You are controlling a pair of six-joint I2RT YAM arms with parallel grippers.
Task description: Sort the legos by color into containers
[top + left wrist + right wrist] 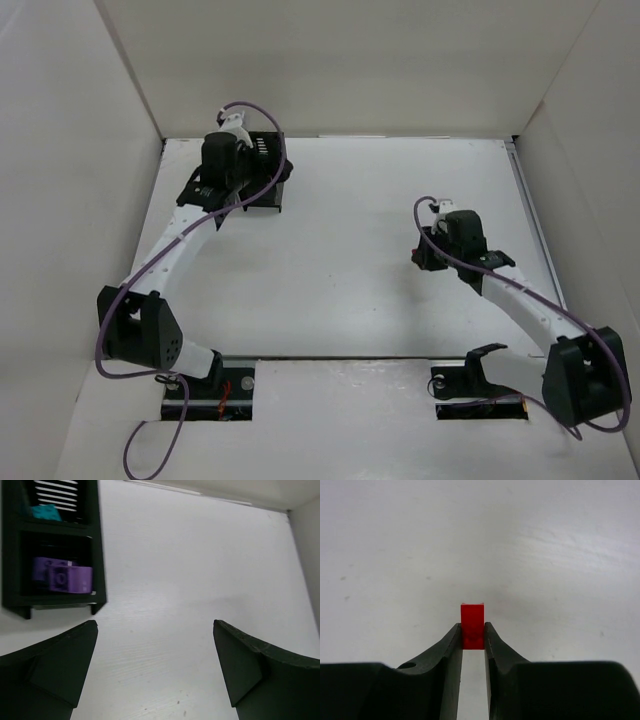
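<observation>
Right gripper (pixel 473 632) clenched on red brick (pixel 472 614), well apart from box (pixel 98 555). Left gripper (pixel 155 627) released beside box; purple bricks (pixel 62 575) and teal brick (pixel 46 513) lie inside

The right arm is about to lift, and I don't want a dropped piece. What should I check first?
1. Red brick between the right gripper fingers: ok, both sides touched.
2. Grip firm: cannot tell; only the fingertips hold it, and its far part sticks out past them.
3. Left gripper open and empty: ok.
4. Container sorted: ok, purple bricks in one compartment, teal brick in the next.
5. Compartment for red: cannot tell, none in view.
6. Way to the container free: not ok, the left gripper hangs close by it.
</observation>
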